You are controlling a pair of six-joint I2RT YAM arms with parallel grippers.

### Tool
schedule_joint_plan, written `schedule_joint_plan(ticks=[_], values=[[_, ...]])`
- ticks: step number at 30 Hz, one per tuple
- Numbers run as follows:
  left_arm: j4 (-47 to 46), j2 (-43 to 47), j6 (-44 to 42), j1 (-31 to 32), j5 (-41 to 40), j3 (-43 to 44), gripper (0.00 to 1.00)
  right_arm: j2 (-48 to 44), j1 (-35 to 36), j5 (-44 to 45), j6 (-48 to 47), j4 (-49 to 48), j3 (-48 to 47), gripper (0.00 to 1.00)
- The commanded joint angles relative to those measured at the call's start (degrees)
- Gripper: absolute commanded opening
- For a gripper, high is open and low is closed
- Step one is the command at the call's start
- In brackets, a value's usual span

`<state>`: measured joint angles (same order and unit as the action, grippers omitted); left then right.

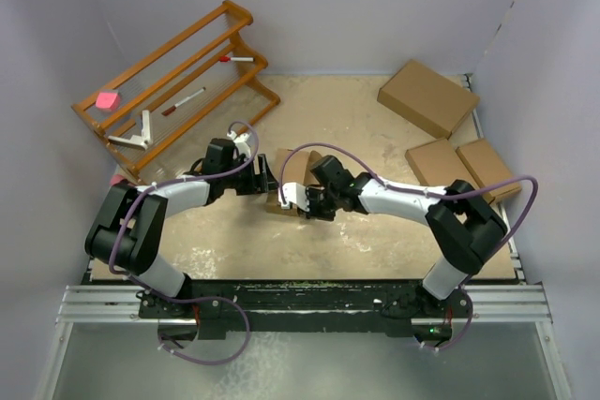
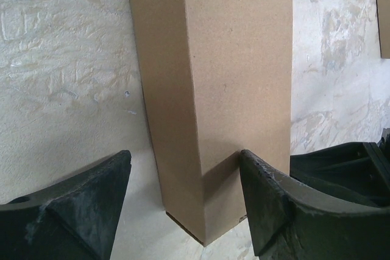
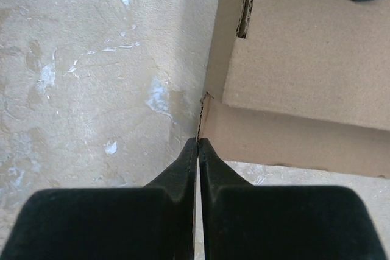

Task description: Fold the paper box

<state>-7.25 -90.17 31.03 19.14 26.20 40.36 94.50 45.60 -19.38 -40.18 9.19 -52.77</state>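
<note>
Tabletop point(image 1: 375, 128): paper box point(image 2: 237, 89) within open left end effector point(image 2: 184, 162); closed right end effector point(image 3: 198, 142) at corner.

Your box point(image 2: 237, 89) matt brown cardboard with corrugated cut edges, your table point(image 3: 91, 89) rough beige, scuffed white, your fingers point(image 2: 67, 211) grainy matt black, rack point(image 1: 169, 50) varnished wood.

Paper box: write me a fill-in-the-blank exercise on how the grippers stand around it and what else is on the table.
The left gripper has its jaws ___ astride the paper box at its folded edge. The right gripper is ___, its tips at a corner of the box. The wooden rack stands at the far ___ corner of the table.
Missing words: open; shut; left.
</note>
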Motion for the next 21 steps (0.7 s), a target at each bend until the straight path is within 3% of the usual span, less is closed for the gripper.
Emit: schedule_joint_plan(ticks=[1, 21], values=[[-1.9, -0.4, 0.6, -0.2, 0.4, 0.1, 0.75, 0.3, -1.0, -1.7, 3.3, 1.8, -2.2, 0.00], [0.2, -1.6, 0.9, 1.6, -1.1, 1.1, 0.73, 0.7, -1.0, -2.1, 6.5, 1.5, -4.4, 0.00]])
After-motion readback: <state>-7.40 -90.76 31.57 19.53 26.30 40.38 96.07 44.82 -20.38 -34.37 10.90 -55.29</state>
